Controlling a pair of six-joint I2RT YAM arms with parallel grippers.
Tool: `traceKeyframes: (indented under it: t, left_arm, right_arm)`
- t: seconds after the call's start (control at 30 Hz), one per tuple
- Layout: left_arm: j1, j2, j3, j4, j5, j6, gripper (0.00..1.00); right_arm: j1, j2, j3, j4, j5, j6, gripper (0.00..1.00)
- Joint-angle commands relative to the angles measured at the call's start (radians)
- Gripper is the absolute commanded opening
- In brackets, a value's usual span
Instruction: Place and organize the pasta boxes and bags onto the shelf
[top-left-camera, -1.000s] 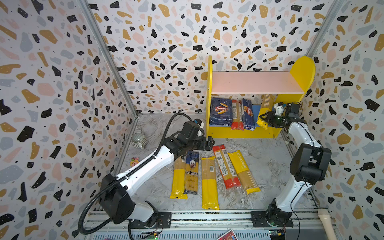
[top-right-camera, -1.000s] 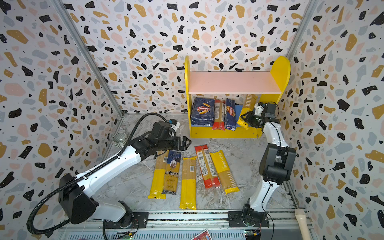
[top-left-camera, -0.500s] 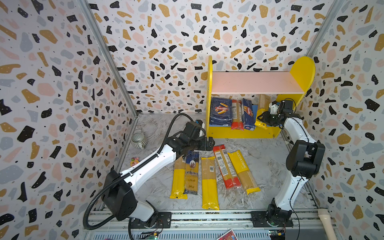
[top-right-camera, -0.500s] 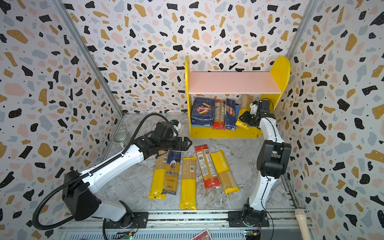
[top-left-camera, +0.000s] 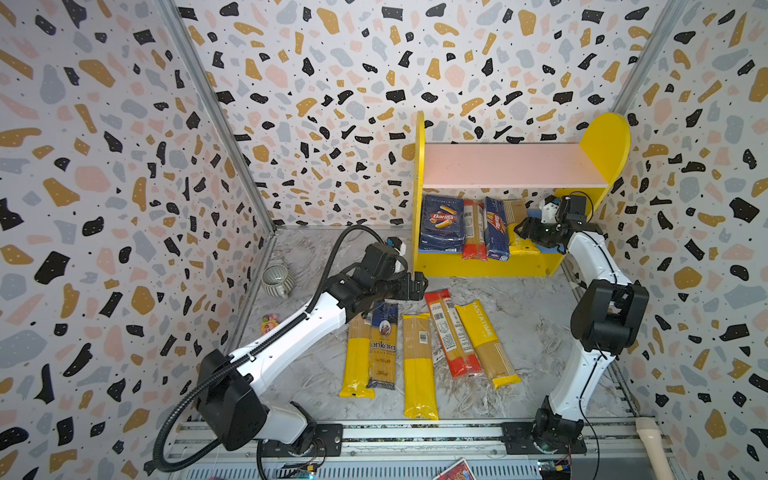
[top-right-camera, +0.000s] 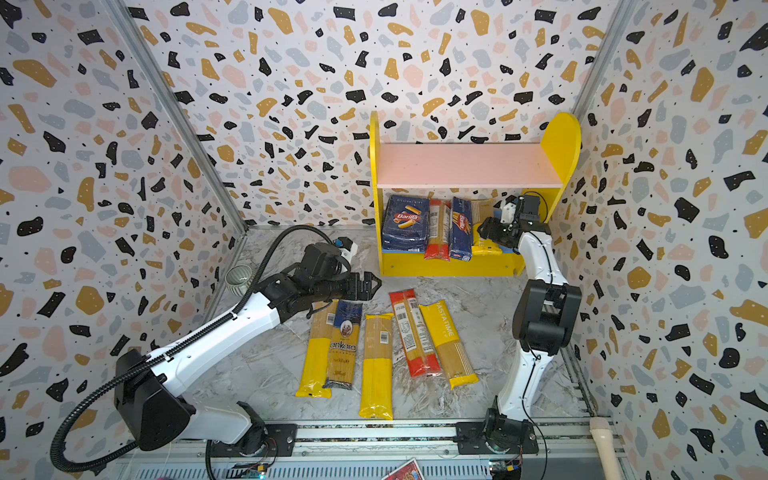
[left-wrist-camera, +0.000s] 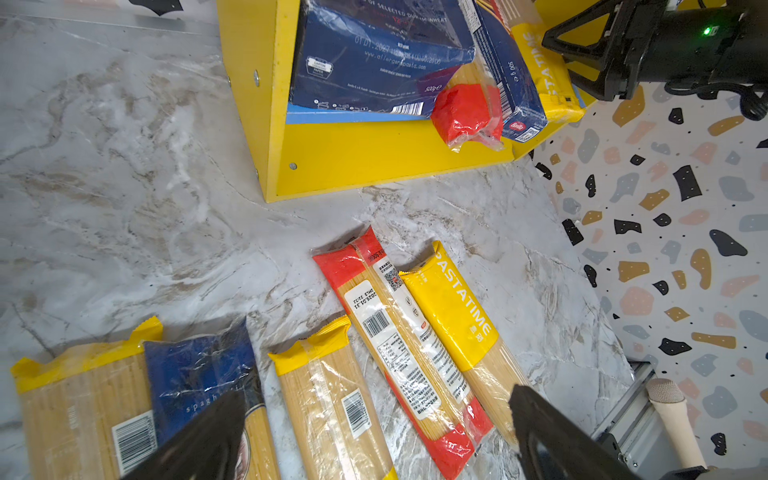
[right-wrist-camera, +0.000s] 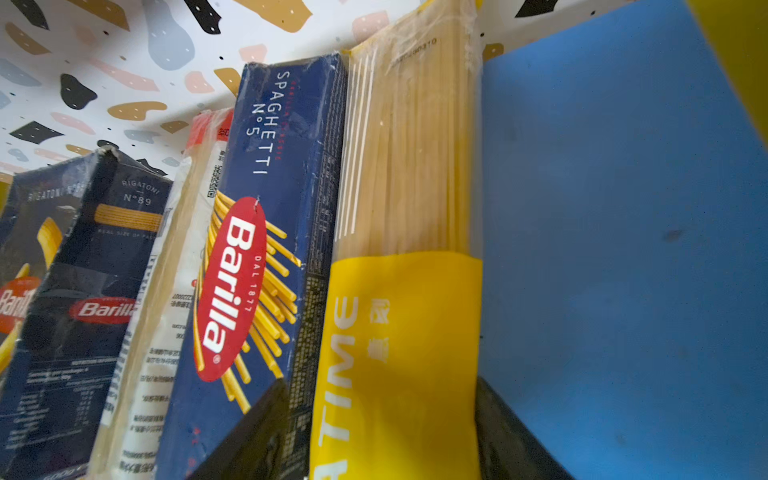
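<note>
The shelf (top-left-camera: 486, 266) stands at the back right. On its blue lower board stand the wide Barilla box (top-left-camera: 441, 222), a red-ended bag (top-left-camera: 473, 232), the narrow spaghetti box (right-wrist-camera: 266, 232) and a yellow-ended bag (right-wrist-camera: 407, 316). My right gripper (top-left-camera: 524, 228) reaches into the shelf. It is open around the yellow bag's lower end, with a gap showing on the box side in the right wrist view (right-wrist-camera: 382, 384). Several bags lie on the floor, among them the blue ankara bag (top-left-camera: 384, 345) and a red bag (top-left-camera: 451, 332). My left gripper (top-left-camera: 417, 286) hovers wide open above their far ends, holding nothing (left-wrist-camera: 378, 395).
A ribbed grey cup (top-left-camera: 277, 280) and a small toy (top-left-camera: 269, 323) sit by the left wall. A beige handle (top-left-camera: 650, 440) lies at the front right corner. Patterned walls close in on three sides; the arms' rail (top-left-camera: 415, 432) runs along the front.
My right gripper has pushed a little deeper into the shelf with the yellow bag, and its jaws have opened. The left arm has barely shifted.
</note>
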Motion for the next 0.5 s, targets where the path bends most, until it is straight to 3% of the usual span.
traceKeyframes:
  t: [0.0,0.47]
  left_arm:
    - [0.003,-0.035,-0.019,0.018,-0.013,-0.004,1.0]
    - [0.003,-0.291,-0.185,-0.069,-0.117,-0.015,1.0]
  right_arm:
    - [0.01,-0.111,0.001,0.019,0.028,-0.019,0.69]
    - [0.103,-0.612,-0.531,0.054,0.161,0.027,0.71]
